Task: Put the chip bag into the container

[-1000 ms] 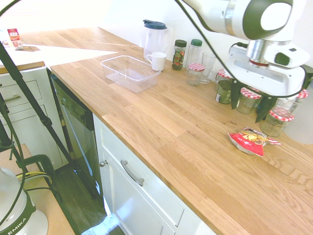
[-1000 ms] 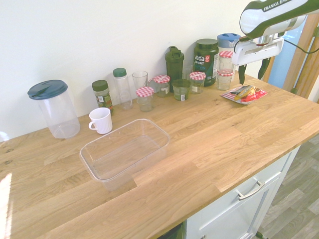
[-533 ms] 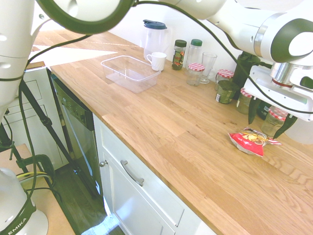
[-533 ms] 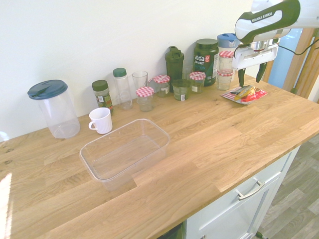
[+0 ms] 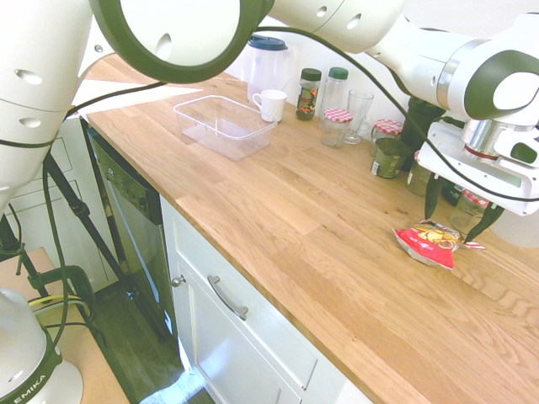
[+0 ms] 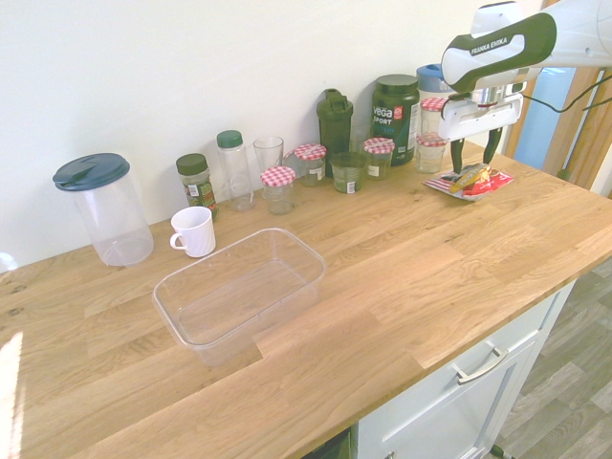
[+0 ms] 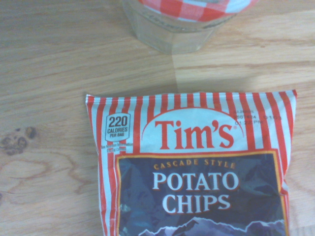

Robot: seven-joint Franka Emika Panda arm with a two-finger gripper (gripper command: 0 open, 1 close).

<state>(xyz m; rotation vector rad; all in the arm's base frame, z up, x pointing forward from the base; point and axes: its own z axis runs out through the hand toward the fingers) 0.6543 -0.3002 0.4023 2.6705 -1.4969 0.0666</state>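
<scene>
- The chip bag is a red-and-white striped Tim's Cascade Style potato chips packet lying flat, face up, on the wooden surface, close to its far end and just in front of the row of jars.
- By its look it is light and soft: a thin glossy film pouch, likely air-filled and crinkly, so it should give under pressure and could slip between smooth pads. The chips inside are brittle, so a hard squeeze would probably crush them.
- A sensible hold, I judge, is across the middle of the packet where it bulges, pinching the film from both long sides, or on the flat sealed top edge, which is stiffer and carries no chips.
- A glass jar with a red-checked lid stands just beyond the bag's top seam, near enough that a finger descending on that side may clip it.
- The claw hangs above the bag, pointing downward, jaws spread wide and empty, one finger to each side of the packet and apart from it.
- The container, a clear shallow tub, sits empty well apart along the surface, beside a white mug.
</scene>
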